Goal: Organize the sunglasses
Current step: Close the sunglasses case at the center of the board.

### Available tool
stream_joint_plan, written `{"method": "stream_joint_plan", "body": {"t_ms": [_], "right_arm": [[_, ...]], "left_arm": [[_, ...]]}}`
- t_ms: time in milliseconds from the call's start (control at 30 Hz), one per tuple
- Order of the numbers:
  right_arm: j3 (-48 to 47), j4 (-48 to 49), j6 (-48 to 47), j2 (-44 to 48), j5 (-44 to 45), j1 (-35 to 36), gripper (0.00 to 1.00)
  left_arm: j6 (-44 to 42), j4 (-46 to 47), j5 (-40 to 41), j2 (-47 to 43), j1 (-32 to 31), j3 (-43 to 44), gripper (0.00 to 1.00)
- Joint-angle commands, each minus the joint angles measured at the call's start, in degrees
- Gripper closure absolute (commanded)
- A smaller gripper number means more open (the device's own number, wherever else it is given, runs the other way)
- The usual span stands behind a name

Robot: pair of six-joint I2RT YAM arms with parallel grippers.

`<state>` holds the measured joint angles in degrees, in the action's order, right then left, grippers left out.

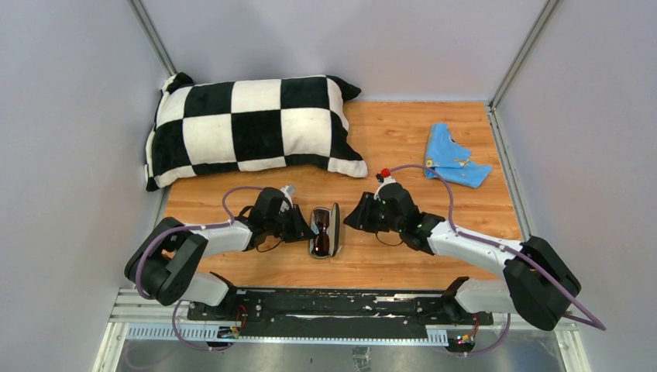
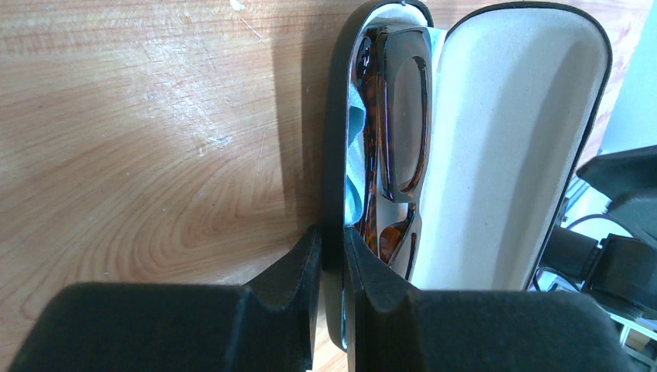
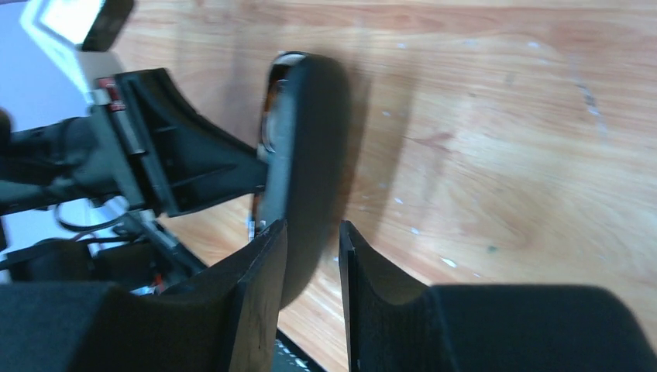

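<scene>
Sunglasses point(image 2: 397, 132) with a mottled brown frame and tinted lenses are seen folded inside the open black case point(image 2: 335, 116). The case is laid on the wooden table point(image 1: 434, 232) between the two grippers, towards the arms' side. A strip of pale blue fabric point(image 2: 354, 163) is tucked between the frame and the case's wall. The lid point(image 2: 511, 139) is swung up on the side away from the left arm, with its cream lining exposed.

The left gripper point(image 2: 333, 236) is clamped on the case's wall. One finger is pressed against the outside, and the other is set inside the case, just beside one end of the frame.

The right gripper point(image 3: 312, 232) is held at the lid's outer side. Its fingers are slightly parted, and the lid's end is seen in the gap, close against one finger, with bare wood showing by the other — whether the lid is actually gripped cannot be told.

Farther back, a black-and-white checked pillow point(image 1: 248, 128) is laid at the left rear of the table. A blue cloth point(image 1: 453, 163) is crumpled at the right rear — well apart from the case.
</scene>
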<state>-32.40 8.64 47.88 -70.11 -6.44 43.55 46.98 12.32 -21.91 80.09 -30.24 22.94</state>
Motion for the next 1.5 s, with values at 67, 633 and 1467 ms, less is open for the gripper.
{"method": "stream_joint_plan", "body": {"t_ms": [67,633,1467], "right_arm": [[1.15,12.93,4.47,-4.91,-9.25,-0.98,0.64],[-2.31,13.26,5.22,-12.53,-9.23,-0.12,0.82],[-8.56,11.11,6.22,-24.64,-9.30,4.87,0.84]], "left_arm": [[-1.15,-1.05,-0.92,1.50,-0.43,1.12,0.83],[-1.80,-1.04,-1.63,2.74,-0.43,1.84,0.83],[-4.97,-6.60,0.00,0.24,-0.43,2.64,0.63]]}}
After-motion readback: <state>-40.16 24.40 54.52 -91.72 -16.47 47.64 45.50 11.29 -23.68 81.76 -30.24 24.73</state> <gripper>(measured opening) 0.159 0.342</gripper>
